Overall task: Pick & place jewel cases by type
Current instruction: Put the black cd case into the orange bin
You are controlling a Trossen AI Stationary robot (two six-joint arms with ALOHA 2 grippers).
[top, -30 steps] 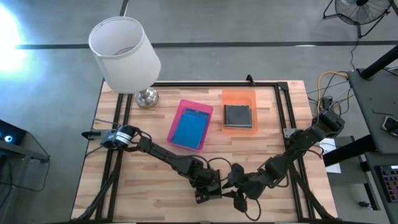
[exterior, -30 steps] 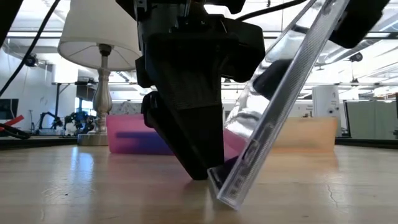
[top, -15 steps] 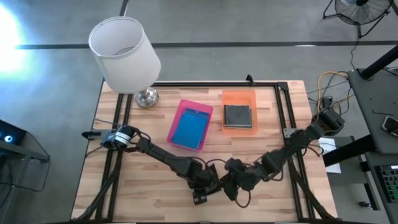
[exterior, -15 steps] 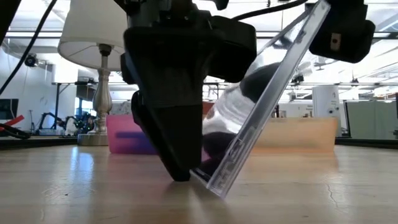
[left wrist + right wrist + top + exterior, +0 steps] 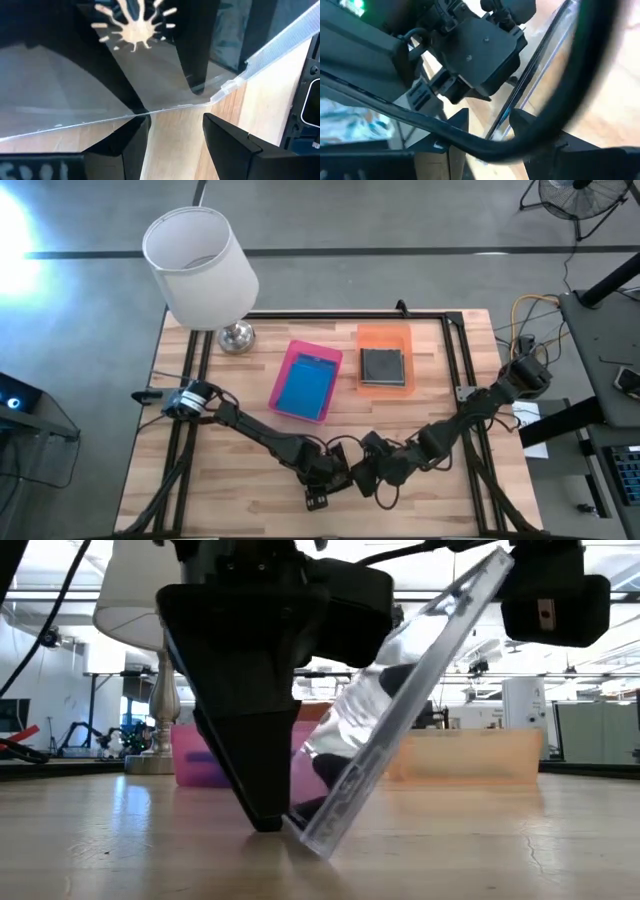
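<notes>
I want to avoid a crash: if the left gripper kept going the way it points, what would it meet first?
Probably the tabletop: the left gripper points down, its tip apparently already there, against the tilted clear jewel case.

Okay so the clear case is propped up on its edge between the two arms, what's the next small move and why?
Probably the right gripper should lift the clear jewel case off the table. It holds the case's upper edge, while the lower edge rests on the wood against the left gripper, whose fingers stand open.
</notes>
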